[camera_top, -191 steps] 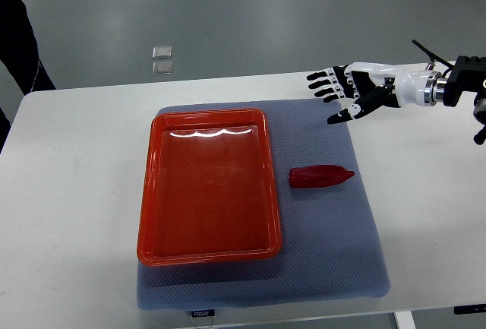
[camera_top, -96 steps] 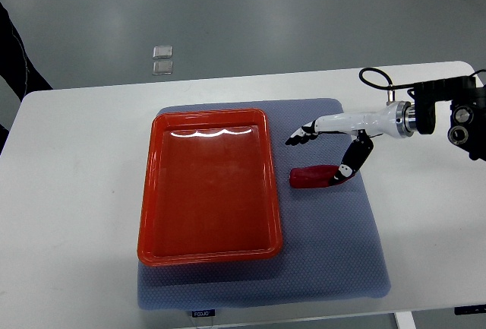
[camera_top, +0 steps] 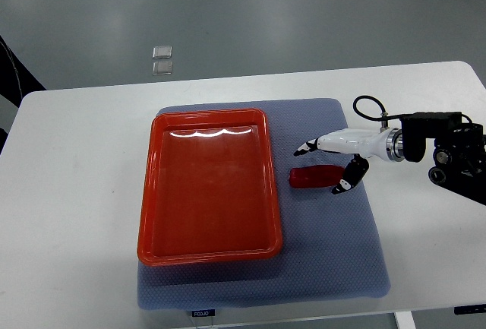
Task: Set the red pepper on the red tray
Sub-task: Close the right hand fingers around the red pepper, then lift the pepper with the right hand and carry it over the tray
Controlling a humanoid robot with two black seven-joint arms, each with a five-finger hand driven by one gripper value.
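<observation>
A red pepper (camera_top: 312, 178) lies on its side on the blue-grey mat (camera_top: 334, 245), just right of the empty red tray (camera_top: 206, 185). My right hand (camera_top: 322, 166) comes in from the right edge and sits low over the pepper. Its fingers (camera_top: 307, 147) reach past the pepper's far side and its thumb (camera_top: 342, 185) is at the near side. The hand straddles the pepper with the digits still spread, not closed on it. The left arm does not show.
The mat lies on a white table (camera_top: 68, 192). Two small square objects (camera_top: 162, 59) lie on the grey floor beyond the table. A dark shape (camera_top: 11, 78) shows at the left edge.
My right hand has come down and toward me from beyond the mat, and now brackets the pepper. The pepper and tray have not moved.
</observation>
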